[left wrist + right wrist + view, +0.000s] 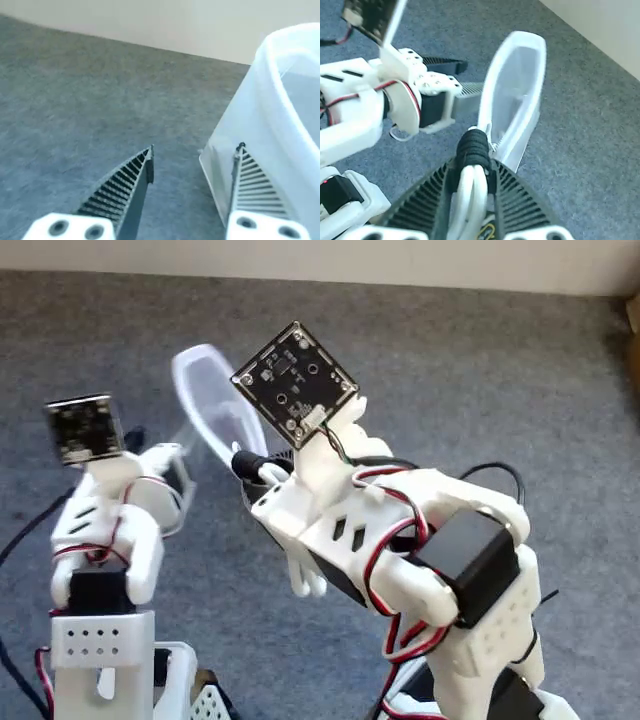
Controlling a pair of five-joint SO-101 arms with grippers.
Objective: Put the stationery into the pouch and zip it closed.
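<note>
on the left, the left gripper (pixel 195 150) sits well above the table with its jaws spread wide and nothing between them. one finger lies against, or just beside, the outer wall of the pouch (pixel 280 125), and the other is well apart from it over bare floor. the pouch is a see-through white one, propped up on its side with its mouth gaping and the zip undone. it lies between the two arms, nearer the left one.

on the right, the right gripper (pixel 472 167) is pinched on the pouch's white cord loop with a black wrap. the black wrap is at the near corner of the pouch's mouth, close by the zip teeth.

the risk i judge from here is that the tip catches on the zip edge or the soft rim instead of going in. that would fold the mouth shut or push the light pouch away, since the left jaws are not clamped on it. the pen could also slip out early and roll off beside the pouch.

the surface is a grey carpet (pixel 480 370), rough enough to snag the fabric. a pale wall (pixel 175 20) runs along its far edge.
</note>
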